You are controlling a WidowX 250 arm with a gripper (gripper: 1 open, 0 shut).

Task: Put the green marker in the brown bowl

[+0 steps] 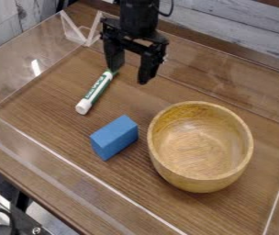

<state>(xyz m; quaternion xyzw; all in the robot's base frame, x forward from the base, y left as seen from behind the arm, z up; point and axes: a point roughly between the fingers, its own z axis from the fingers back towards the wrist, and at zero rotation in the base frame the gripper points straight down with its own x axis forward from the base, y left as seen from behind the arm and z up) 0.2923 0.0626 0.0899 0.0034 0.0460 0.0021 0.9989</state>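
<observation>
The green marker (pixel 95 89) lies on the wooden table at the left, its green cap toward the back and its white barrel running toward the front left. My gripper (pixel 128 70) hangs open and pointing down, just right of the marker's cap end and a little above it, with nothing between its black fingers (pixel 145 72). The brown bowl (pixel 201 145) stands upright and empty at the front right, well away from the gripper.
A blue block (pixel 114 137) lies between the marker and the bowl, close to the bowl's left rim. Clear acrylic walls (pixel 19 138) enclose the table, with a folded clear piece (pixel 78 30) at the back left.
</observation>
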